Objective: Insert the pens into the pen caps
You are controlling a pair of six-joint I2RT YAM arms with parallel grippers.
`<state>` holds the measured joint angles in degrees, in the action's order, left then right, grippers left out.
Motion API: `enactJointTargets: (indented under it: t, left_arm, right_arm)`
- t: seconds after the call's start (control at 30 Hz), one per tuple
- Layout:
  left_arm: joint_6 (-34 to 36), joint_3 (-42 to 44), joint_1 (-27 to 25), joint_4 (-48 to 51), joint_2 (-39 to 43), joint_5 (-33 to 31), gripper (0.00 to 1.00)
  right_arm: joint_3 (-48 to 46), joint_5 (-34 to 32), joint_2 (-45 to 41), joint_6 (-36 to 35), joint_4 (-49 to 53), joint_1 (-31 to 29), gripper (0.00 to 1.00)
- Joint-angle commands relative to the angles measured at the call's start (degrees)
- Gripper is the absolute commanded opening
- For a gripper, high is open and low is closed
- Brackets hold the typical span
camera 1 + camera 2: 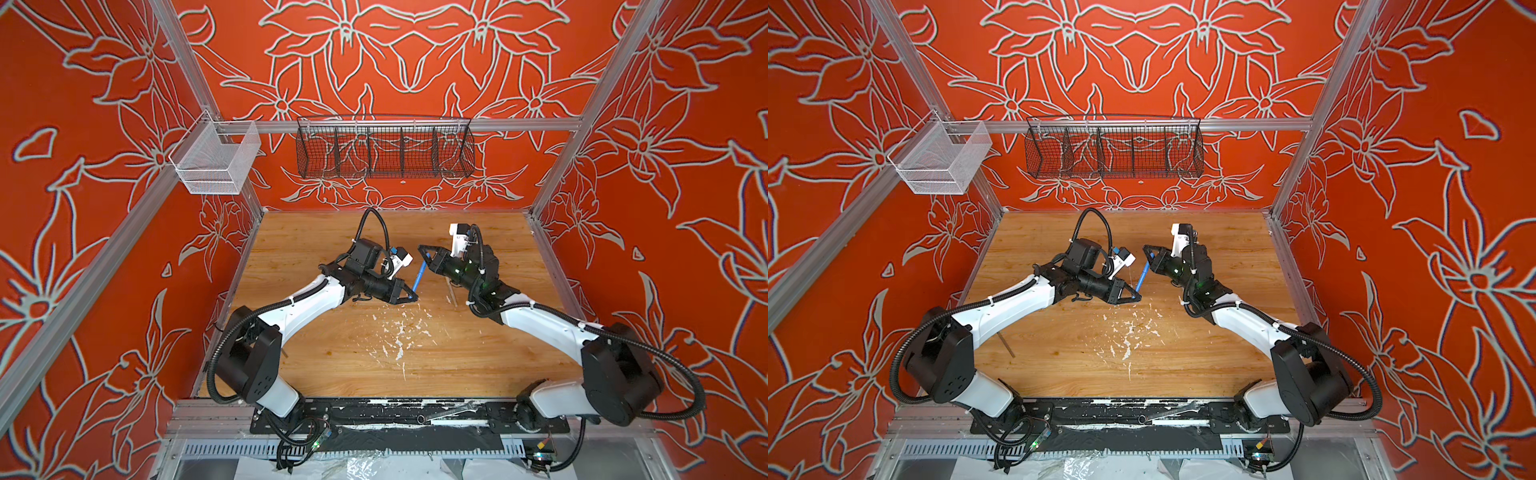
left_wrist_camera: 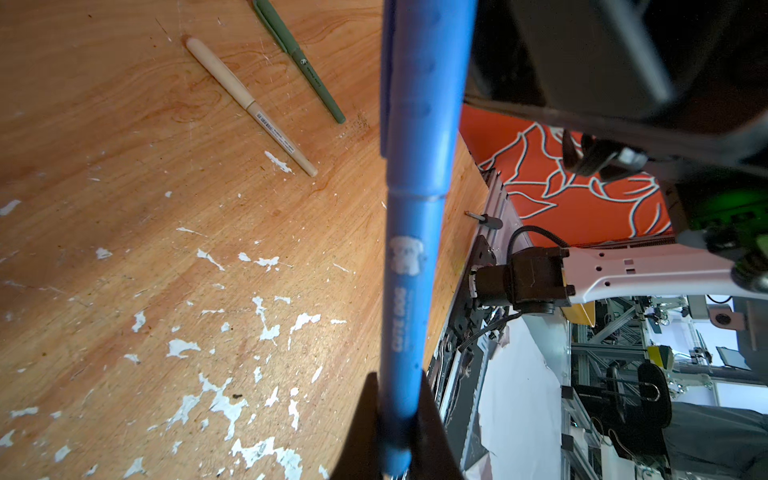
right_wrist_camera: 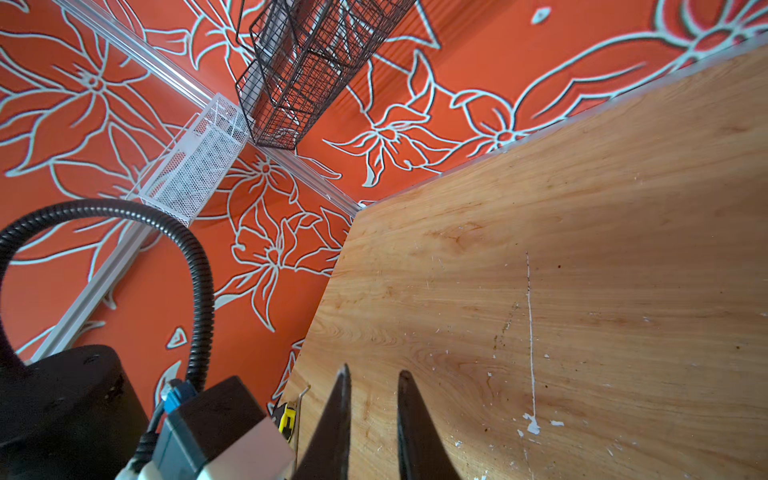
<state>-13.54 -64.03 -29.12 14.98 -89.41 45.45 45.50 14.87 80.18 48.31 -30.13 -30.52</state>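
A blue pen [image 1: 419,278] [image 1: 1142,278] hangs tilted above the wooden table between both grippers. My left gripper [image 1: 413,297] [image 2: 398,374] is shut on its lower end. The pen's upper end sits inside the blue pen cap [image 2: 424,104] [image 1: 1151,257], which reaches into my right gripper [image 1: 420,248] [image 1: 1145,248]. The right fingertips [image 3: 345,386] stand slightly apart with only wood showing between them; the grip lies further back, out of the right wrist view. In the left wrist view a beige pen [image 2: 249,104] and an olive green pen [image 2: 303,62] lie on the table, each with its cap on.
A black wire basket [image 1: 384,151] hangs on the back rail and a white mesh basket [image 1: 216,160] on the left side rail. White paint flecks [image 1: 401,332] mark the middle of the table. The beige pen [image 1: 451,293] lies close beside the right arm.
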Motion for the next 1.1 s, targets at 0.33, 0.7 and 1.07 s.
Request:
enactJointTargets:
  t: [0.33, 0.7, 1.07]
  left_arm:
    - [-2.93, -7.96, 6.41, -23.39, -3.34, -1.21, 0.0]
    - [0.01, 7.44, 1.98, -24.43, 4.99, -1.95, 0.0]
    - [0.21, 14.21, 0.0, -23.52, 10.66, -2.12, 0.0]
  right_arm:
    - [-4.07, 7.59, -9.07, -2.1, 24.12, -8.68, 0.0]
    - [1.96, 5.43, -16.52, -8.71, 31.85, -6.57, 0.24]
    - [6.19, 3.38, -22.88, -14.87, 39.57, -3.64, 0.52]
